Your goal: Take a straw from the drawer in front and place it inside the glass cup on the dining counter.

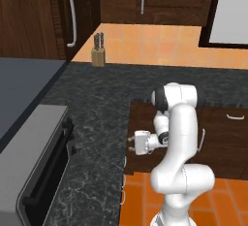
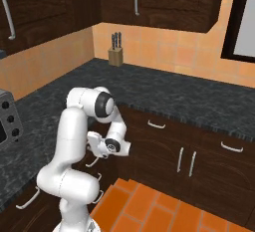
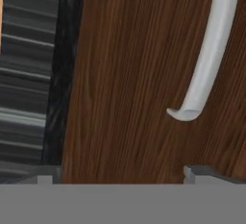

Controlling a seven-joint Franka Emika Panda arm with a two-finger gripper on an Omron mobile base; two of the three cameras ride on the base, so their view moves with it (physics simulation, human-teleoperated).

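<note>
The drawer (image 3: pixel 125 98) shows as a dark-brown wood front close ahead of the hand, shut, with its curved silver handle (image 3: pixel 207 59) up and to the right. My gripper (image 3: pixel 118 177) is open, with nothing between its fingertips (image 3: pixel 192 174), and a short way off the wood. It points at the cabinet fronts under the black worktop (image 1: pixel 97 123), with the gripper (image 1: pixel 131 142) low by the counter's corner and seen again as the gripper (image 2: pixel 92 144) from the other side. The straw, the glass cup and the dining counter are out of view.
A knife block (image 2: pixel 116 51) stands at the back of the black speckled worktop (image 2: pixel 174 94). More drawers (image 2: pixel 157 125) and cabinet doors (image 2: pixel 185 161) line the right run. A grey oven (image 1: pixel 43 171) sits at the left. Orange tiled floor (image 2: pixel 149 206) lies below.
</note>
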